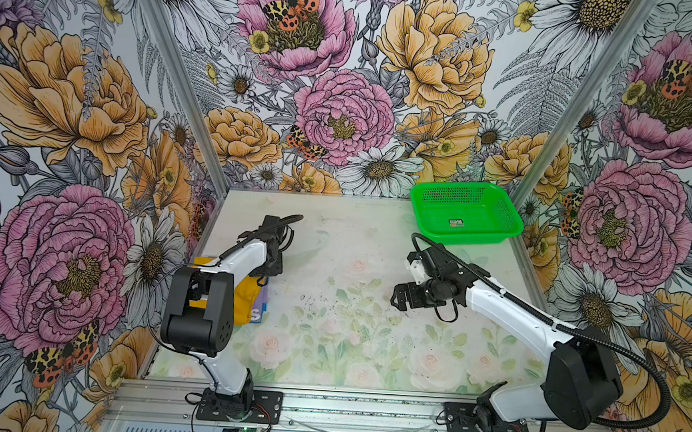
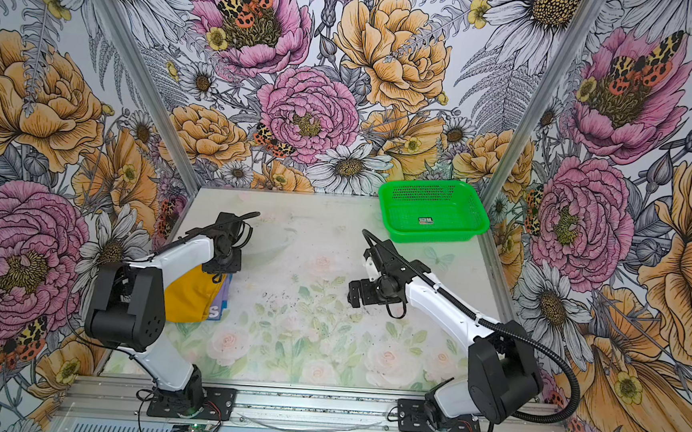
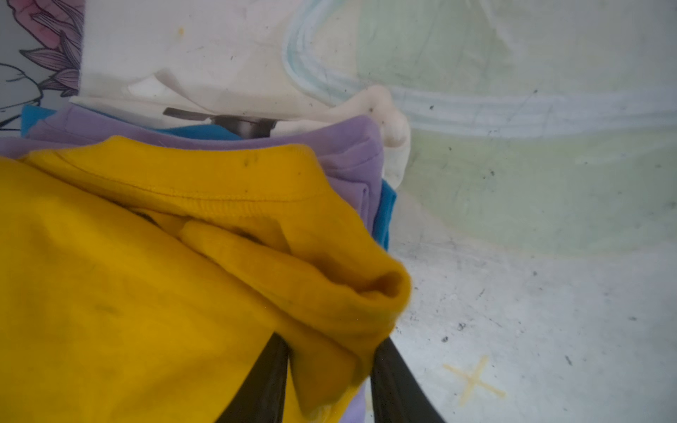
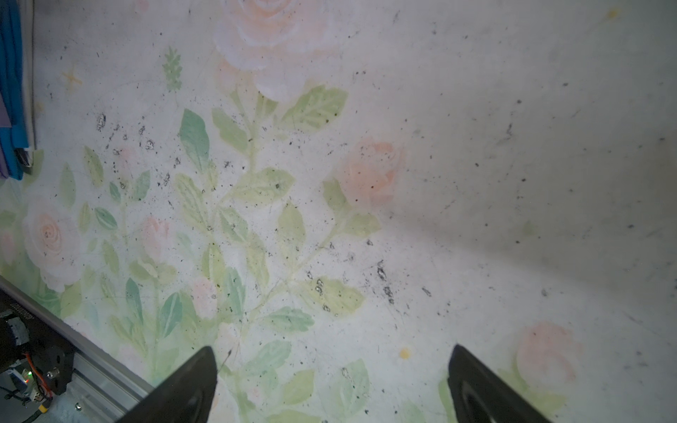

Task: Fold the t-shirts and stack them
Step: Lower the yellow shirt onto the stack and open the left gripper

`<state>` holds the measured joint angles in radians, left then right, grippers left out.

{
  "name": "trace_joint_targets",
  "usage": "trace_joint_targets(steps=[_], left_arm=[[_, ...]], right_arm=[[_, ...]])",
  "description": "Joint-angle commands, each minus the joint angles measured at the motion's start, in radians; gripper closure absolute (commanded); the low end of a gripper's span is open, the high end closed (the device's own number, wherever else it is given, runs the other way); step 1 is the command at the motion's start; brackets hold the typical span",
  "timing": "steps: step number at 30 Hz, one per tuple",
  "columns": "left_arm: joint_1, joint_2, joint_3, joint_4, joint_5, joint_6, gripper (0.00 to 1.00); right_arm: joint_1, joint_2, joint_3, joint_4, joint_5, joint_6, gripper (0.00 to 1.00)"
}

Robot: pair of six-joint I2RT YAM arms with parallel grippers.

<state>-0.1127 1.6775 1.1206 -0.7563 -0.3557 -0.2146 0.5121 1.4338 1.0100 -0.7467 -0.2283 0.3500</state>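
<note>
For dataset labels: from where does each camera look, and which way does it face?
Top views: high over the arms' bases, looking down on the table; left arm and right arm show.
Left wrist: looks along its jaws, which pinch the yellow t-shirt.
Right wrist: looking down at the table past open jaws.
Shared: top and left wrist views show that t-shirt.

Matt, soft cloth: yellow t-shirt [image 3: 146, 293]. Glossy plastic mesh: basket [image 1: 468, 236].
</note>
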Motion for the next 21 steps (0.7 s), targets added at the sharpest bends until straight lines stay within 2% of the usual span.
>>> trace_joint_targets(steps=[1,5,6,9,15,21], left_arm=[[-0.011,-0.014,0.025,0.034,-0.029,-0.018,0.62],[-0.007,-0.008,0.029,0.032,-0.012,-0.008,0.64],[-0.004,-0.004,0.029,0.032,0.000,-0.006,0.71],[0.001,0.001,0.030,0.031,0.017,-0.008,0.83],[0.002,-0.022,0.040,0.018,0.027,-0.009,1.00],[0.005,-0.082,0.063,-0.009,0.047,-0.014,1.00]], right_arm=[[0.005,-0.004,-0.005,0.019,0.026,0.008,0.01],[0.005,-0.003,-0.003,0.019,0.026,0.008,0.01],[0.005,-0.003,-0.002,0.019,0.026,0.008,0.01],[0.005,-0.007,-0.002,0.020,0.024,0.009,0.01],[0.005,-0.008,-0.007,0.020,0.023,0.009,0.01],[0.005,-0.004,-0.017,0.021,0.018,0.009,0.01]])
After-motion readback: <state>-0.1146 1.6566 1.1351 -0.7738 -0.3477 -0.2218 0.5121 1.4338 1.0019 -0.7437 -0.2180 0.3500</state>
